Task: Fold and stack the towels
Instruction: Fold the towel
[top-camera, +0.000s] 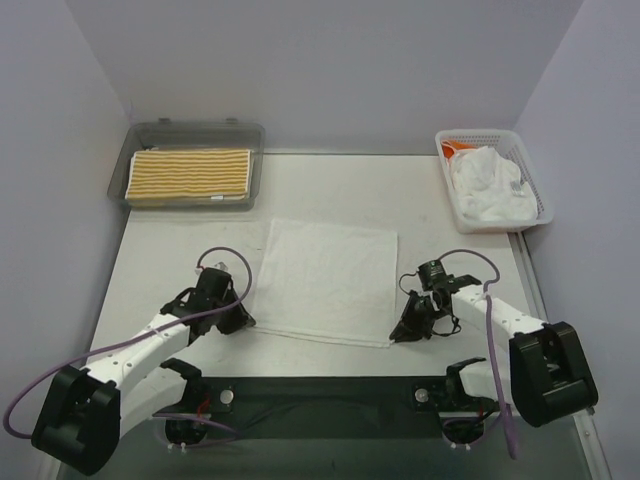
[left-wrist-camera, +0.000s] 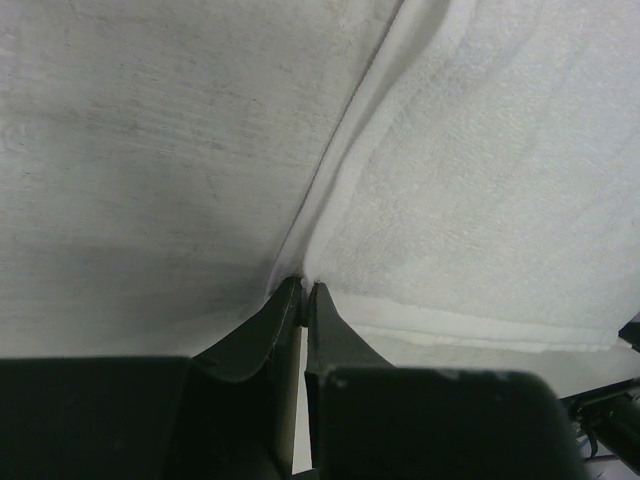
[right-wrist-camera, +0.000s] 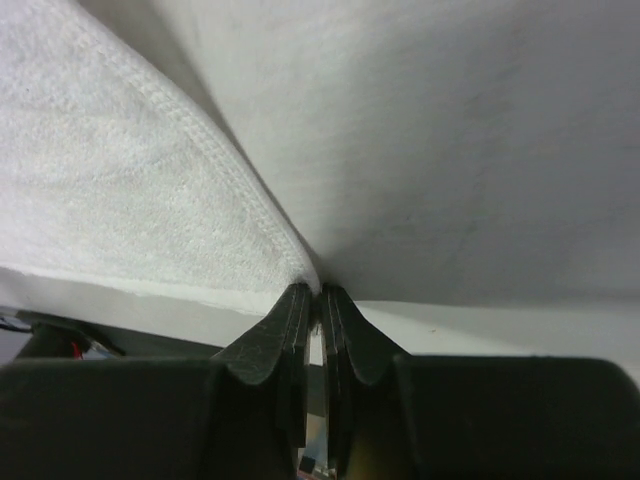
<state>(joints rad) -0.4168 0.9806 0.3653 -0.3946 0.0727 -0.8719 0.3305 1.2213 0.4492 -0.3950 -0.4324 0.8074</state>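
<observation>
The left gripper (left-wrist-camera: 304, 290) is clenched on the near left corner of the white towel (top-camera: 325, 280). In its wrist view the two fingers (left-wrist-camera: 262, 335) meet with only a thin fold of cloth between their tips. The right gripper (right-wrist-camera: 319, 293) is clamped the same way on the near right corner, its fingers (right-wrist-camera: 275, 340) pressed together over the stitched hem. A dark shadow runs beside that hem just ahead of the tips.

From above, the towel lies spread flat as a near-square in the middle of the table (top-camera: 170, 260), with one gripper at each near corner. Its near edge runs between the two grippers, close to the dark bar that carries the arm bases. Its far edge is free and faces the back wall.

The yellow towel (top-camera: 190, 175) sits folded in the tray (top-camera: 258, 135) at the far left corner. The tray's near right corner is near the white towel's far left corner. The basket (top-camera: 540, 205) stands at the far right corner, well apart from the spread towel, and holds crumpled towels (top-camera: 488, 185) and something orange (top-camera: 455, 148) I cannot identify.

Bare table shows to the left of the spread towel, to its right up to the basket, and in a strip beyond its far edge.
</observation>
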